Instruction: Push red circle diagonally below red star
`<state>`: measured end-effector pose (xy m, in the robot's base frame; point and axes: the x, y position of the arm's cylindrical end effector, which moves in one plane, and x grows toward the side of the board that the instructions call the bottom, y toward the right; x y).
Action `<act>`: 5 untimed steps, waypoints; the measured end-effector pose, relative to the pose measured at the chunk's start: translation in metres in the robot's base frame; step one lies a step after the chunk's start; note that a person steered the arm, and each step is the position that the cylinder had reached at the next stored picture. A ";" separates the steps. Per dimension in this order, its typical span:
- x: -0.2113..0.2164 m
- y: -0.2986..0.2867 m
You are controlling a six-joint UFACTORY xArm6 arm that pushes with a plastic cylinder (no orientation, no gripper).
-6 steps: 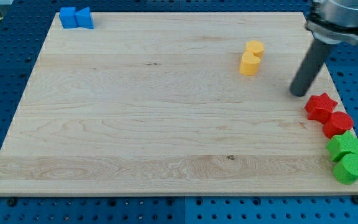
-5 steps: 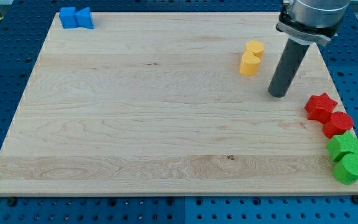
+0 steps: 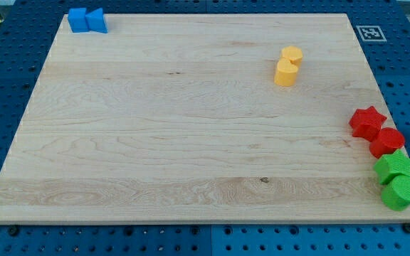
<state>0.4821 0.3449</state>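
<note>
Red circle (image 3: 387, 141) — tip partly seen.

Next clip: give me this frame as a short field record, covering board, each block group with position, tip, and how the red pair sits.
board: pale wooden board on blue pegboard
red pair: red star-shaped block at the view's right edge; red circle block touching it, diagonally below-right
green pair: green star-shaped block above green circle block, bottom right corner
yellow pair: two yellow blocks, upper right
blue pair: two blue blocks, top left corner
my tip: partly visible at the right edge
</note>
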 end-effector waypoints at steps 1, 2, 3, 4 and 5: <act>0.053 -0.001; 0.061 -0.022; 0.037 -0.046; 0.038 -0.066; 0.038 -0.082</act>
